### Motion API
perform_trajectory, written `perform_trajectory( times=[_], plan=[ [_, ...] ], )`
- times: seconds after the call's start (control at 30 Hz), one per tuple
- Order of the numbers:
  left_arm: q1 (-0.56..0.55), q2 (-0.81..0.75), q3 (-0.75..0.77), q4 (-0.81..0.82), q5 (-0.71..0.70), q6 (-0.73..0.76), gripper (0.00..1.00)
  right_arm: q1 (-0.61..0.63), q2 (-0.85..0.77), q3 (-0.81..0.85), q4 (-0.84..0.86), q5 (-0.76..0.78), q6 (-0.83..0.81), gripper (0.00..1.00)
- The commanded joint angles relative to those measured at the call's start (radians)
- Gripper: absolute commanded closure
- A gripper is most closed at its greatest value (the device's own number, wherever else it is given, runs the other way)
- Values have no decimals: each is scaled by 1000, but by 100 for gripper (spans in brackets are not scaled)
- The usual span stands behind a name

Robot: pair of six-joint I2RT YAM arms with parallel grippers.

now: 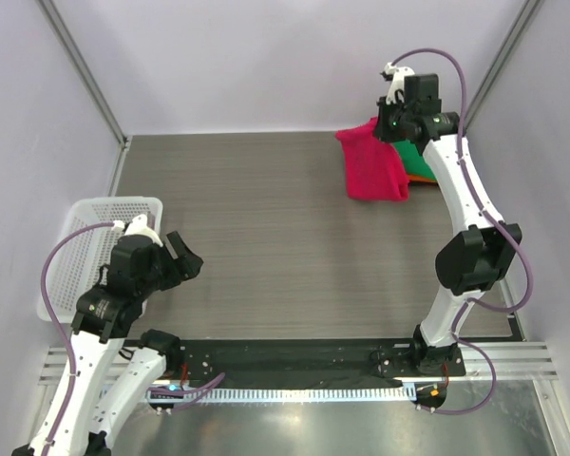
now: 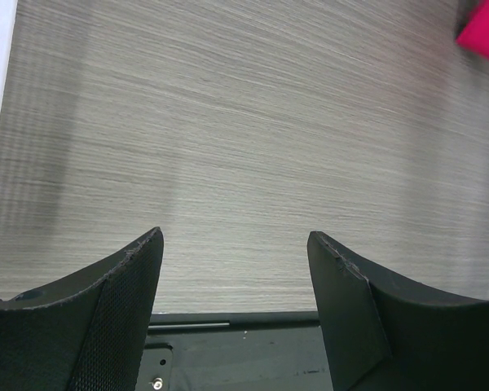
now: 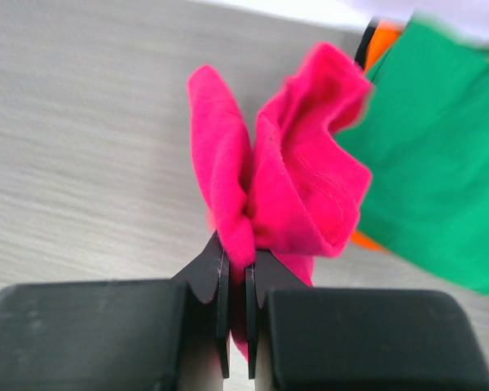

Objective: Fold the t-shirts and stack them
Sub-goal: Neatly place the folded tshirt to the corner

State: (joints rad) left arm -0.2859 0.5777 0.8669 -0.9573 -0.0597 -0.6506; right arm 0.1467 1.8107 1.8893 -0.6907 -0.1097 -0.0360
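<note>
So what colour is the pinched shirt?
The t-shirt is bright pink-red; best in right wrist view.

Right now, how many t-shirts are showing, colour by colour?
Pink-red t-shirt: 1
Green t-shirt: 1
Orange t-shirt: 1
Total: 3 in view. Any others lying beneath these would be hidden.

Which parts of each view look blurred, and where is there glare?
Top external: sharp throughout, apart from a washed-out bright strip by the arm bases. Left wrist: table grain clear, the pink t-shirt corner soft. Right wrist: the pink t-shirt's folds are mildly soft, the green t-shirt edges blurred.
</note>
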Motion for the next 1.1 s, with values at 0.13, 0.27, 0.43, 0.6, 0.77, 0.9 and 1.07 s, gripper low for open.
perform_trajectory(
  times=[0.13,0.27,0.43,0.6,0.77,0.9,1.07],
  plan=[
    [1,-2,-5,45,9,8,27,-19,-4,289,-85,-2,-64,99],
    [-1,-1,-6,46,9,9,27,-35,22,393,-110,-4,-71,99],
    [1,1,-6,48,12,9,28,-62,41,478,-127,-22,-90,99],
    [1,7,-8,49,20,12,28,-117,96,544,-124,-108,-102,99],
    [1,20,-8,46,20,12,28,-202,177,597,-116,-235,-76,99],
    [1,36,-6,45,21,12,29,-274,254,610,-110,-283,-61,99],
    [-1,54,-6,42,24,12,30,-351,360,700,-98,-343,-24,99]
  ],
)
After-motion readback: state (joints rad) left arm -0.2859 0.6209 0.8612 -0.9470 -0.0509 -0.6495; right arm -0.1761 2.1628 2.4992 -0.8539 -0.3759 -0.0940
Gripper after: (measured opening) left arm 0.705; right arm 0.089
